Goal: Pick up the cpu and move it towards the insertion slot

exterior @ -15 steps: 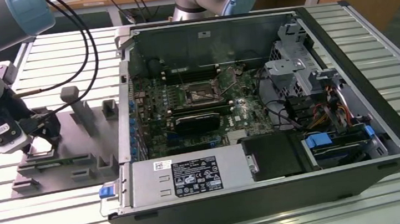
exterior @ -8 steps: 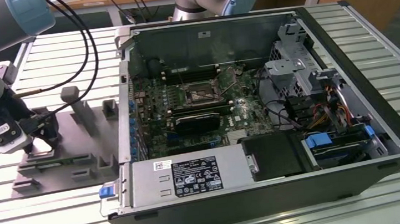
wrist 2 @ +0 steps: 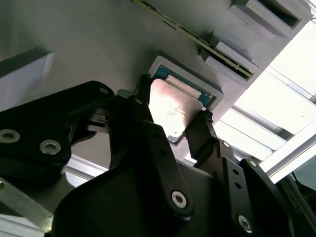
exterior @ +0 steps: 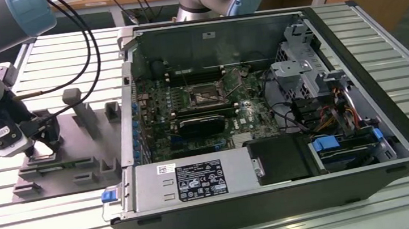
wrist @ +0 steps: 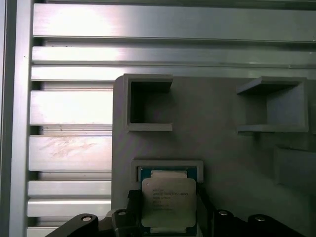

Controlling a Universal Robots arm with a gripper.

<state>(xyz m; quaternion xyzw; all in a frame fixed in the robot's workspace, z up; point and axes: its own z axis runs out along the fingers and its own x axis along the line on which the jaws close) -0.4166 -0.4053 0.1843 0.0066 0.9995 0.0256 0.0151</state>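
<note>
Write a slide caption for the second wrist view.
Claw astride the cpu, which lies in its square recess on the grey tray.

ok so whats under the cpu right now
The cpu lies in a raised, square-rimmed pocket on the grey tray. The pocket's floor directly beneath the chip is covered by it.
</note>
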